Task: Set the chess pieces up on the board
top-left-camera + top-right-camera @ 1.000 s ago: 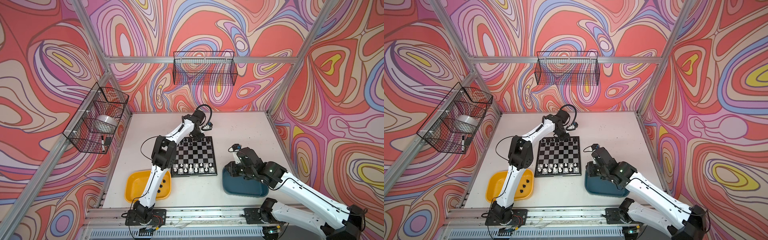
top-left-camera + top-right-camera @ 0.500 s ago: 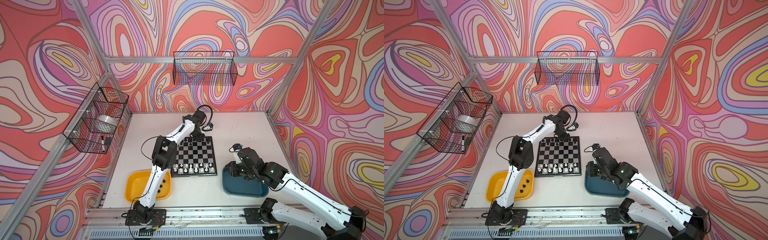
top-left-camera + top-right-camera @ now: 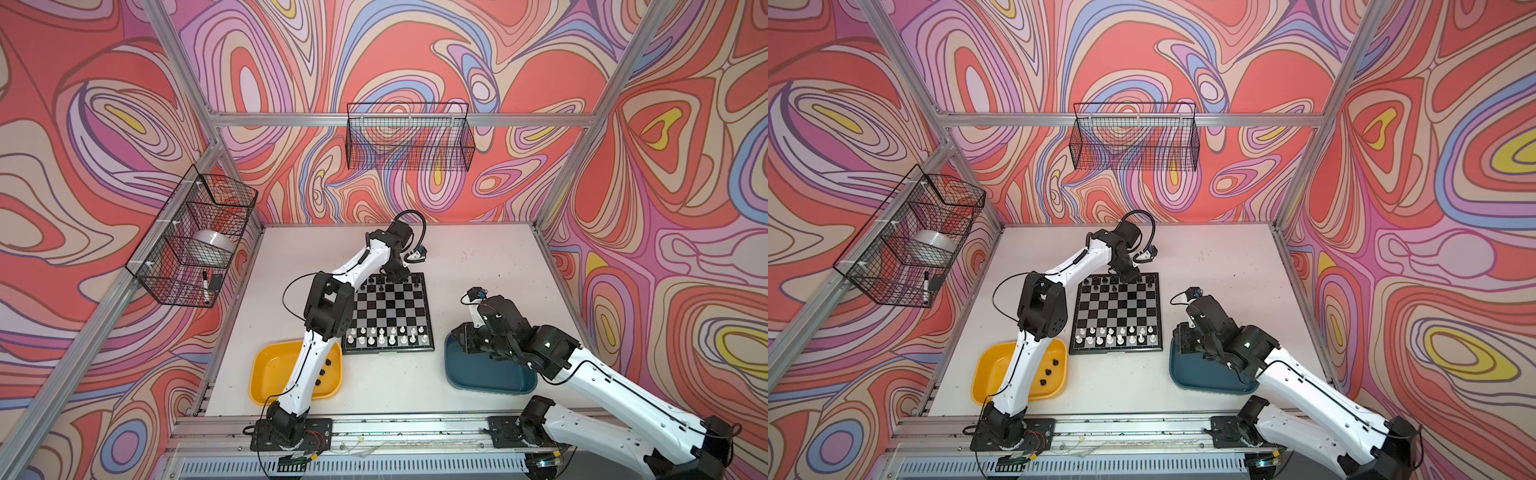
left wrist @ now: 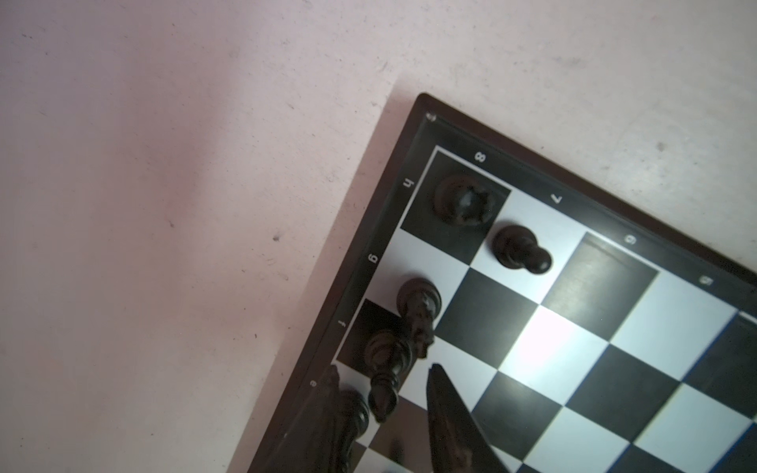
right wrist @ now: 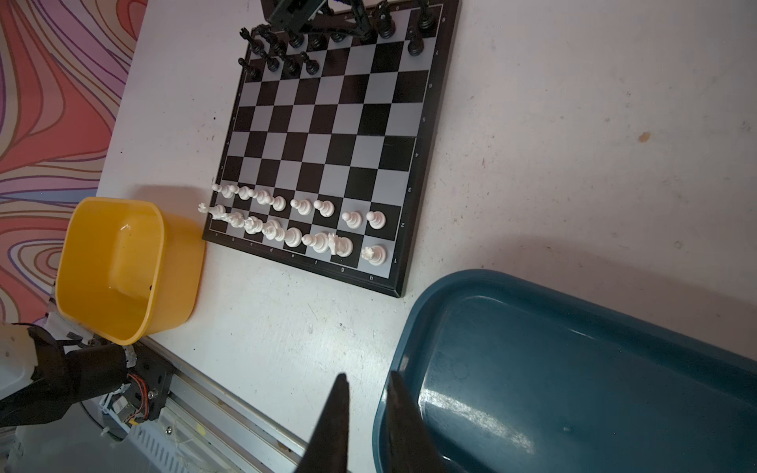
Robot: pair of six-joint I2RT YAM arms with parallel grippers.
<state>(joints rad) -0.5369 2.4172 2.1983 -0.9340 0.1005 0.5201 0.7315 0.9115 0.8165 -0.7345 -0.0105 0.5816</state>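
1. Both top views: the flat square black-and-silver checked chessboard (image 3: 388, 309) lies mid-table. It sits betw. a shallow yellow plastic tray (image 3: 266, 374) nr the near-left corner and a teal plastic tray (image 3: 490, 376) nr the near-right one. Tiny white plastic chessmen (image 3: 386, 336) fill two rows along the board's near edge. Glossy black plastic chessmen (image 3: 376, 286) stand along its far edge, and three more (image 3: 1048, 372) lie in the yellow tray. L hand (image 3: 397, 275) points down over the board's far edge. R hand (image 3: 1179, 337) hovers high above the teal tray's left rim. Finger gaps too small to read here.
2. L wrist: shows the board's far-right corner. Black rook (image 4: 465, 202) on the corner square, black pawn (image 4: 518, 250) one square in, black knight (image 4: 418, 305) and black bishop (image 4: 387, 352) next along the far row. L hand's fingers (image 4: 446, 417) stand a fair way apart w/ black pieces betw. them; neither pinches one, so it holds nothing.
3. R wrist: R hand's fingers (image 5: 340, 409) show a narrow gap w/ nothing in it. One tip is over bare table (image 5: 573, 123), the other over the teal tray's rim. Beyond are the white rows (image 5: 303, 225), then the black ones (image 5: 286, 53) under the L hand.
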